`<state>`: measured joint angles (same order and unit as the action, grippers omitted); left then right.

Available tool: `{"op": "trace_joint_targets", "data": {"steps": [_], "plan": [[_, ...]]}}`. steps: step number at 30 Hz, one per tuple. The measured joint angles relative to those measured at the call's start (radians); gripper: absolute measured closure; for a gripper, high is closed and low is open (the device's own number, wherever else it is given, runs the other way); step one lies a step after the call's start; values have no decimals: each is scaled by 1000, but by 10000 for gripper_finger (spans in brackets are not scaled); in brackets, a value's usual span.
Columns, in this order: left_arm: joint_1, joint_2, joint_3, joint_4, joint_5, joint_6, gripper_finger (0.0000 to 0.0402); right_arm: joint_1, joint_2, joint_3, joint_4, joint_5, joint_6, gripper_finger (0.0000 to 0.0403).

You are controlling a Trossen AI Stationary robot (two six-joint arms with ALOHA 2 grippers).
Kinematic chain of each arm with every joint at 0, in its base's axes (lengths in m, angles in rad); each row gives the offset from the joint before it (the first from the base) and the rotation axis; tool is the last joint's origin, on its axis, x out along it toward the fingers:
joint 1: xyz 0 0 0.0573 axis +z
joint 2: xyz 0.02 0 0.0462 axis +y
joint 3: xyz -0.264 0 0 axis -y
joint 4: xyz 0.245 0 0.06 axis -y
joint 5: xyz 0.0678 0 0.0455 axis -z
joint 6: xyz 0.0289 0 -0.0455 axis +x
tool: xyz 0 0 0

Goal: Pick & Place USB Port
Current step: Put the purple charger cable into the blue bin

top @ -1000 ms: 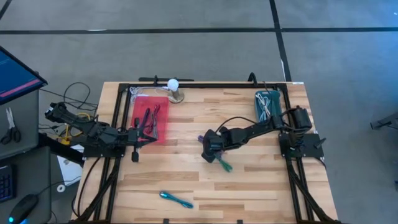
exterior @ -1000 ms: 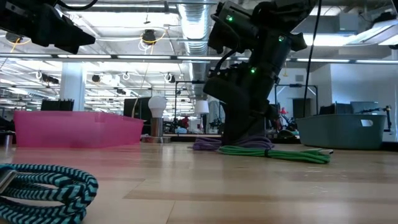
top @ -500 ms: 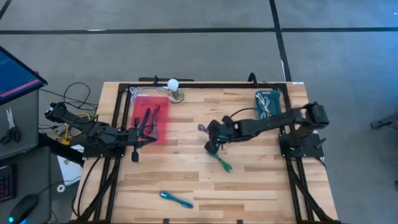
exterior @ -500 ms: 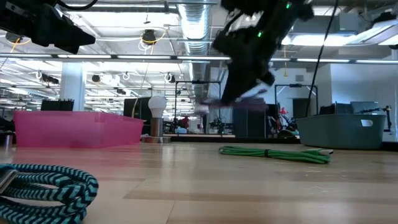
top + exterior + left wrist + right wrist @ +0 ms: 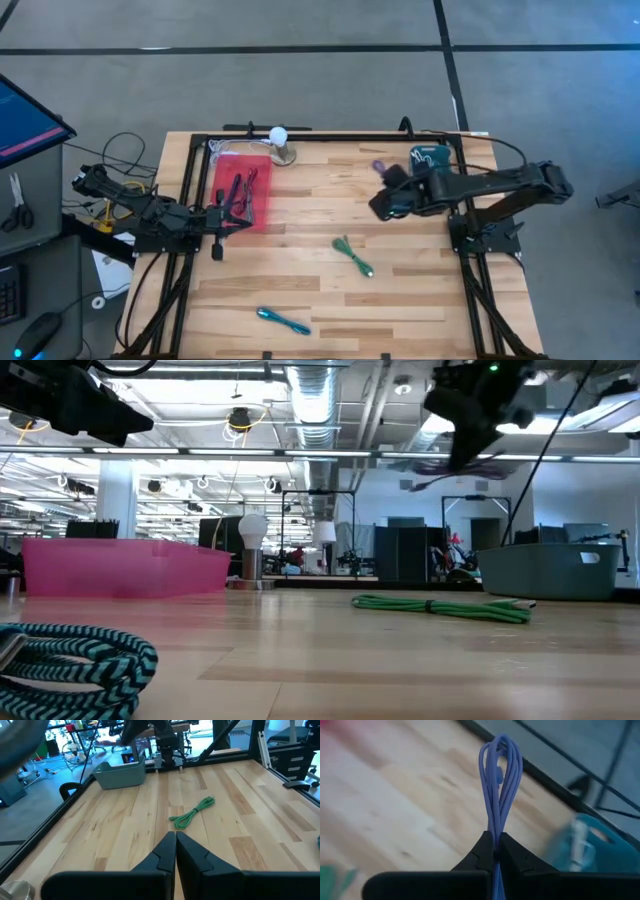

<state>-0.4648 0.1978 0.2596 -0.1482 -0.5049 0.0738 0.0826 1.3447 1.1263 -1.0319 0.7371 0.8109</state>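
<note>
My right gripper [image 5: 384, 182] is high above the table's far right part, just left of the teal bin [image 5: 430, 165], and is shut on a bundled purple cable [image 5: 500, 770]. The low view shows this gripper [image 5: 462, 448] well above the tabletop with the purple cable [image 5: 440, 464] under it. A green bundled cable [image 5: 352, 255] lies flat mid-table. A teal braided cable [image 5: 282, 320] lies near the near edge. My left gripper [image 5: 176, 840] is shut and waits at the left by the pink bin [image 5: 240, 190]. My right gripper pinches the purple cable bundle between its two fingers [image 5: 482, 851], across several strands at once. The looped end [image 5: 501, 750] sticks out beyond the fingertips. The bundle is lifted clear of the table.
The teal bin [image 5: 600, 845] holds white cables. The pink bin [image 5: 125, 565] holds dark and red cables. A small lamp with a white ball [image 5: 280, 140] stands at the far edge. A black frame [image 5: 190, 180] borders the table. Bare wood lies around the green cable [image 5: 192, 812].
My right gripper, shut on the purple cable, rose from the table beside the green cable and swung toward the table's right and far edge, up to the teal bin. The purple cable went from lying on the wood to lifted clear. The green cable stayed where it was.
</note>
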Motion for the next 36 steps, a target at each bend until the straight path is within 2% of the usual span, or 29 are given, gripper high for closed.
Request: {"op": "trace_joint_targets", "data": {"steps": [4,7,13,22,25,30,36], "plan": [[0,0,0,0,0,0,389,-8,-54,-11,-145,44,115,402],[0,0,0,0,0,0,389,-29,-102,-58,-157,45,155,402],[0,0,0,0,0,0,389,-130,-224,-148,-152,-44,205,402],[0,0,0,0,0,0,389,-326,-399,-157,-106,-184,49,403],[0,0,0,0,0,0,389,-425,-425,-157,-58,-274,-41,403],[0,0,0,0,0,0,389,-621,-411,-157,-22,-471,-176,403],[0,0,0,0,0,0,389,-832,-342,-157,-27,-603,-279,403]]}}
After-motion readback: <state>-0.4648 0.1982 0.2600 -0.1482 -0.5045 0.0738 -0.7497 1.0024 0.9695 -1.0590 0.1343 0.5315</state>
